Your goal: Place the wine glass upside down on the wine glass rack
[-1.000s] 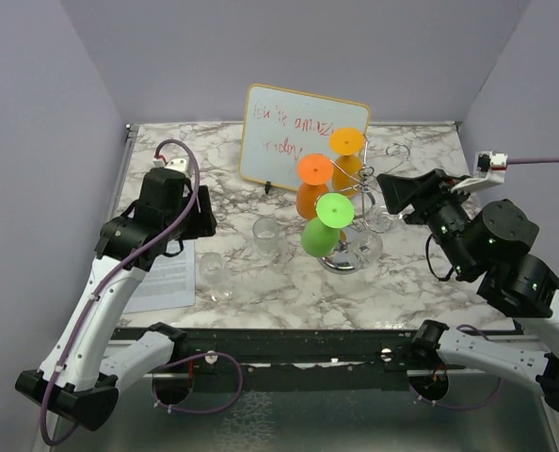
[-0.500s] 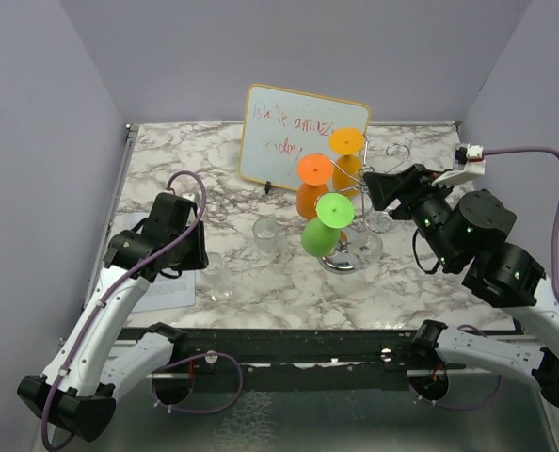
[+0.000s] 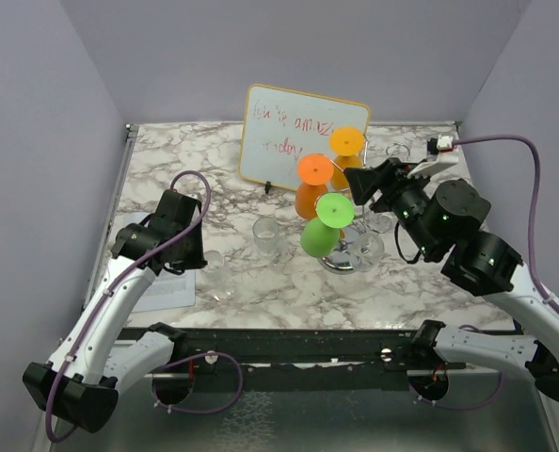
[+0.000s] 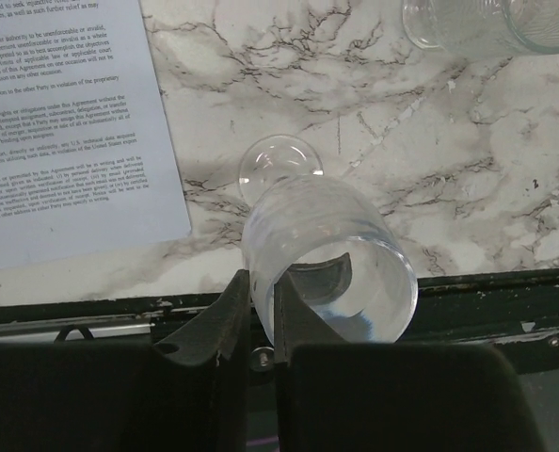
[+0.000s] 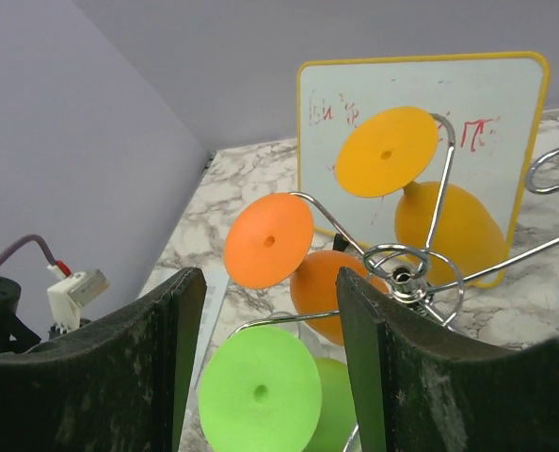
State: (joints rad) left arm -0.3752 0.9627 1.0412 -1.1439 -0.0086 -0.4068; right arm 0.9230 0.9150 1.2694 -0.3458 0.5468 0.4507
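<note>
A clear wine glass (image 4: 341, 250) stands upright near the table's front edge, its round foot on the marble. My left gripper (image 4: 261, 287) is shut on its rim, one finger inside the bowl and one outside. In the top view the left gripper (image 3: 191, 250) is just left of that glass (image 3: 215, 273). The wine glass rack (image 3: 361, 200), silver wire on a shiny round base, holds a yellow, an orange and a green glass (image 3: 323, 226) upside down. My right gripper (image 3: 359, 185) is open and empty at the rack's top, the green glass's foot (image 5: 261, 391) showing between its fingers.
A whiteboard (image 3: 294, 137) with red writing stands behind the rack. A second clear glass (image 3: 265, 234) stands left of the rack, also in the left wrist view (image 4: 491, 24). A printed sheet (image 3: 162, 282) lies at the front left. The table's black front rail (image 4: 505, 292) is close below the held glass.
My left gripper has come down and toward the front edge onto the clear glass. My right arm has moved left to the top of the rack.
</note>
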